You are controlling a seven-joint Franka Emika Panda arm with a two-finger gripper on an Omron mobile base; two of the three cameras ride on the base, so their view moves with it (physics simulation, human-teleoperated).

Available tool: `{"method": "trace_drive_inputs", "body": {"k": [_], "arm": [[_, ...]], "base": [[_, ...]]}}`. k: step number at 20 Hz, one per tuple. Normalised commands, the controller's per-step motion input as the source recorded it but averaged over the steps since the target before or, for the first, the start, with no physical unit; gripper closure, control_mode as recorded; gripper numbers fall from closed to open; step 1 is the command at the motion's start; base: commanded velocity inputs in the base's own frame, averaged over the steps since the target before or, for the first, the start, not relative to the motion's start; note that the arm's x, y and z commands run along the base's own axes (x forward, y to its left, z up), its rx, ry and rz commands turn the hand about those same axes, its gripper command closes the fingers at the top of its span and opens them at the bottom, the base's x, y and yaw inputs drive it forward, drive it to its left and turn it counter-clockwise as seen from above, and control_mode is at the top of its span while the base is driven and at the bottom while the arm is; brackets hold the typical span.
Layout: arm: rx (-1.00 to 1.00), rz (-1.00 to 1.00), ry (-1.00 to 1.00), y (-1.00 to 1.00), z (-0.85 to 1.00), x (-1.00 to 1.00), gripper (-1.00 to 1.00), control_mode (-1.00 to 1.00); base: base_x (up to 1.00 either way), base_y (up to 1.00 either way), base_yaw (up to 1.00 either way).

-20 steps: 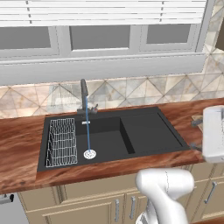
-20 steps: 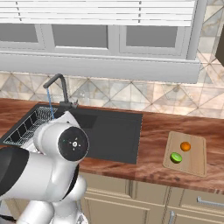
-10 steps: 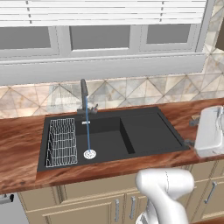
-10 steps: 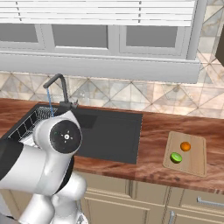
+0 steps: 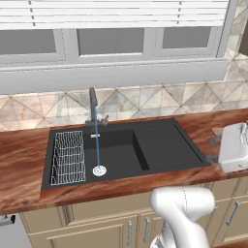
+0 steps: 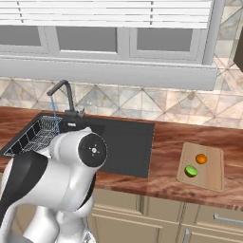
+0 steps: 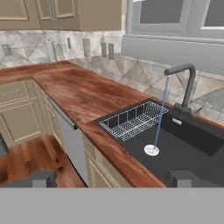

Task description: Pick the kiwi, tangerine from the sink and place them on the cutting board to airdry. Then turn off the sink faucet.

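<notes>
The pincer stands spread wide and carries nothing; in the hand view its two dark fingertips rise far apart, above the near edge of the sink; in the left base view the pincer sits at the right end of the sink, over the reddish wood table.

The sink is the landmark; its wire rack lies in the left end of the deep basin; the round silver drain sits just right of the rack on the basin floor; the shallower flat basin takes up the right part of the sink.

The sink faucet stands upright at the sink's rear edge; a thin blue stream of water falls from its spout to the drain, so the faucet is on.

The cutting board lies on the table well to the right of the sink; the kiwi rests on the board's near part; the tangerine rests on the board just behind the kiwi, apart from it.

Beyond the sink, a tiled wall rises to a window sill.
</notes>
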Motion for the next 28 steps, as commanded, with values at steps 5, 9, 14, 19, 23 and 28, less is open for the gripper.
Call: {"method": "trace_drive_inputs", "body": {"k": [5, 9, 14, 19, 23, 28], "arm": [[0.15, 0.00, -0.05, 0.16, -0.38, 0.03, -1.00, -1.00], [0.13, -0.02, -0.07, 0.43, -0.31, 0.17, -1.00, -1.00], [0.12, -0.01, -0.12, 0.51, -0.20, 0.09, -1.00, -1.00], [0.06, 0.00, -0.21, 0.45, -0.05, -0.02, -1.00, -1.00], [0.04, -0.05, -0.22, 0.38, -0.01, -0.02, -1.00, -1.00], [0.03, -0.01, -0.19, 0.22, -0.25, 0.00, -1.00, -1.00]], "base": [[0.00, 0.00, 0.00], [0.00, 0.00, 0.00], [0.00, 0.00, 0.00], [0.00, 0.00, 0.00], [0.00, 0.00, 0.00], [0.00, 0.00, 0.00]]}}
